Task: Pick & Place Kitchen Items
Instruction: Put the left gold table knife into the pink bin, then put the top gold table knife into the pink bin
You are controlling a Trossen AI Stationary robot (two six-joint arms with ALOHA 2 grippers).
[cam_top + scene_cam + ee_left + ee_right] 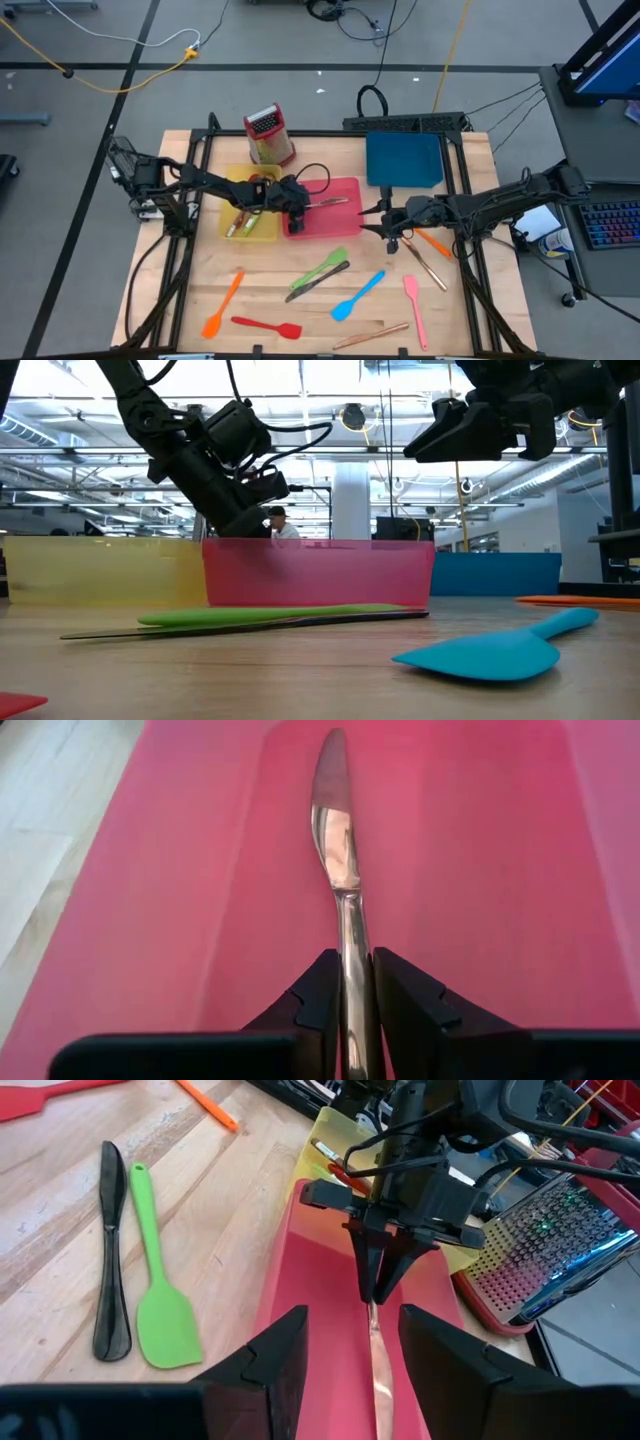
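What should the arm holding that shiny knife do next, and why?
Probably open its jaws and let go: the left gripper holds the silver-coloured metal knife by its handle, already low over the floor of the pink rectangular tray.

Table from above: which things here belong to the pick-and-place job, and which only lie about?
Belong to the job:
silver knife in left claw
green spatula
blue spatula
orange spatula
red spatula
pink spatula

Only lying about:
box grater
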